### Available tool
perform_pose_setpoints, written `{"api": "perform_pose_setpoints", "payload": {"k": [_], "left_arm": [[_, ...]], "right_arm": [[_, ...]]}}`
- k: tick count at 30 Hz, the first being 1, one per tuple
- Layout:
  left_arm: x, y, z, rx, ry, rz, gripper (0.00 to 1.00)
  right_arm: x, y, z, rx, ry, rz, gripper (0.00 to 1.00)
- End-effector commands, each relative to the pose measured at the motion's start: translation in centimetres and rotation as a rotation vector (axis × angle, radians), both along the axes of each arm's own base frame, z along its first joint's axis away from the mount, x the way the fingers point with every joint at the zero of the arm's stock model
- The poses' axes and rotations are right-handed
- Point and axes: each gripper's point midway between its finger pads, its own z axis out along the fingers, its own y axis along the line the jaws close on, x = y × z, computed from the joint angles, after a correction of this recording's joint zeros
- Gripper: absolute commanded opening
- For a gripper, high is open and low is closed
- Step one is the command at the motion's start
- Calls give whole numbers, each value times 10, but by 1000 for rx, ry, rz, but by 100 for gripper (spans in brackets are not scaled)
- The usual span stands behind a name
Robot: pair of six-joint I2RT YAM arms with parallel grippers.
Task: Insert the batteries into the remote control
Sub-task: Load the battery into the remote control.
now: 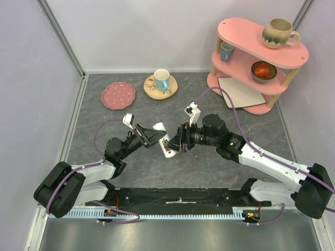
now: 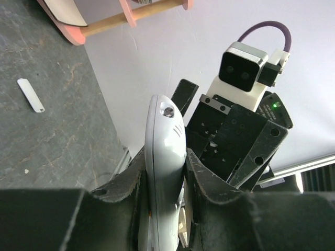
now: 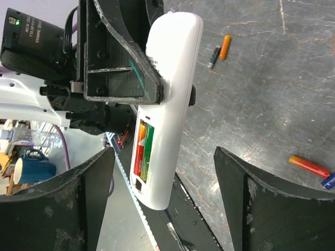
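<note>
— Two batteries [image 3: 143, 149] are seated in the recess [image 3: 140, 183] of the remote control [image 3: 170, 94], which is clamped above the table [image 3: 272, 104] by the left gripper [image 2: 165, 157]. Is anything held by the right gripper [image 3: 165, 178]?

— Nothing; its jaws are spread wide about the remote's lower end, untouched. If they are closed there, the remote could be twisted in the clamp. The recess is shown only in the right wrist and top external views. Loose batteries [image 3: 225, 46] are scattered on the table beyond.
</note>
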Motion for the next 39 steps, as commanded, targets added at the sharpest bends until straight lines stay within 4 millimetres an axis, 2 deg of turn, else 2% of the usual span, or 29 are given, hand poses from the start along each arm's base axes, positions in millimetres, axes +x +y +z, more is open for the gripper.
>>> {"api": "perform_pose_setpoints", "payload": {"k": [1,7,11,16,23,30,33,34,37,39], "left_arm": [[-13,0,49,-118,-134,-63,2],[-15,0,55,-107,-167,-68,2],[-17,0,55,-102,-178,-72,2],[-17,0,56,-100,-184,-68,2],[-17,0,59,-102,-193,-67,2],[-16,0,61,-106,-199,-64,2],[-15,0,59,-97,-200,-61,2],[-14,-1,56,-88,-189,-60,2],[-14,-1,47,-66,-174,-57,2],[-14,-1,42,-53,-167,-53,2]], "right_arm": [[-6,9,17,91,-10,63,83],[-7,13,15,164,54,78,75],[-7,15,21,235,88,93,68],[-4,16,18,244,117,80,63],[-2,15,11,236,138,68,49],[-1,14,4,207,138,62,44],[-1,14,8,210,134,61,56],[-1,14,11,204,133,63,73],[6,10,24,188,104,31,88],[12,4,35,198,83,3,92]]}}
